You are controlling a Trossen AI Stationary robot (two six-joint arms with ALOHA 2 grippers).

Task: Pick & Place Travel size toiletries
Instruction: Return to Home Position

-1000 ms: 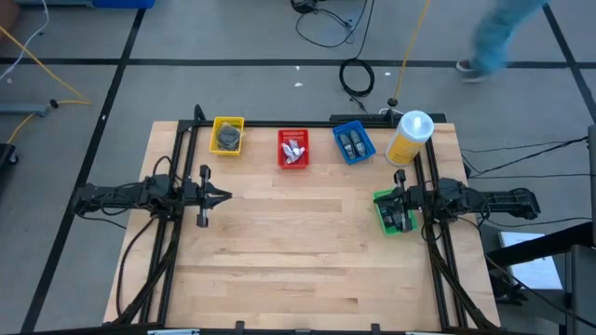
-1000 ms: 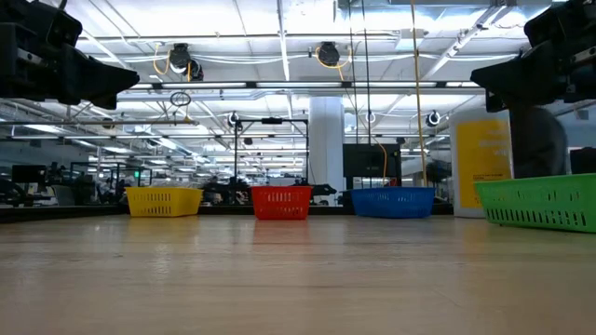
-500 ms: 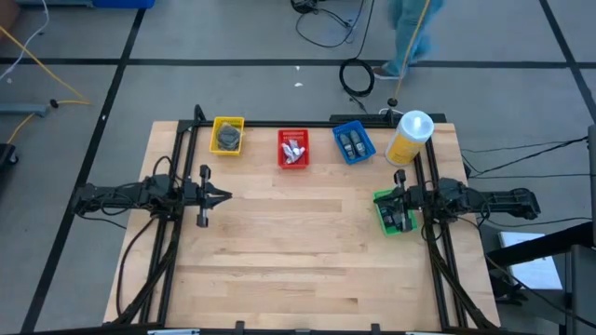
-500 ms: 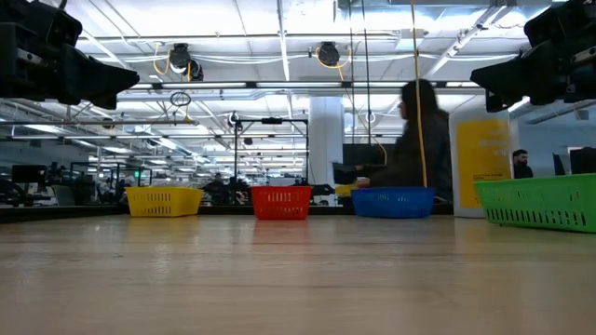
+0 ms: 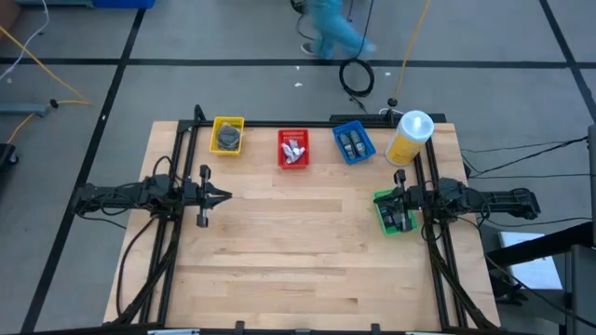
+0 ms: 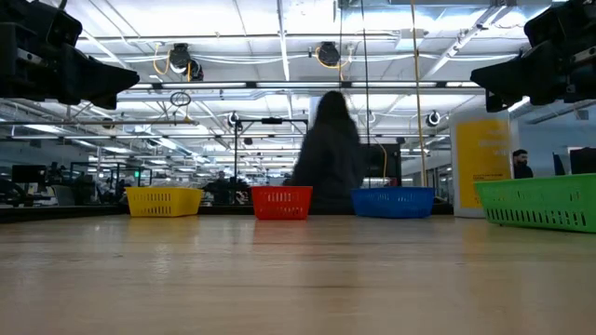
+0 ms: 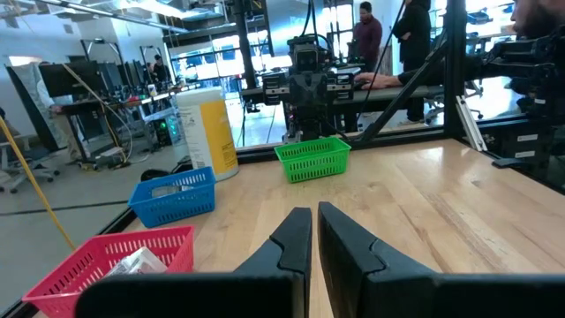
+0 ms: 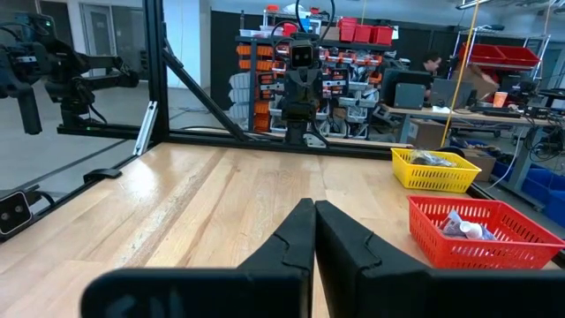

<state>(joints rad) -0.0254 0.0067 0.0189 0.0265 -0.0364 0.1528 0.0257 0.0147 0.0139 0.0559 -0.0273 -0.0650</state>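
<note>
The toiletries lie sorted in baskets. Dark-grey pieces fill the yellow basket (image 5: 227, 137). White tubes lie in the red basket (image 5: 293, 149). Small dark bottles sit in the blue basket (image 5: 354, 142), and dark packets in the green basket (image 5: 393, 214). My left gripper (image 5: 226, 196) (image 7: 314, 212) hovers shut over bare wood at the table's left, holding nothing. My right gripper (image 5: 382, 197) (image 8: 313, 205) hovers shut above the green basket's far left corner, also holding nothing. The two grippers point at each other across the table.
A big yellow bottle with a white cap (image 5: 410, 137) stands at the far right corner, beside the blue basket. Three baskets line the far edge. The table's middle and near half (image 5: 298, 251) are bare wood. A person (image 6: 328, 154) passes beyond the far edge.
Both arms have kept still. A person beyond the table's far edge has walked from the right toward the left.
</note>
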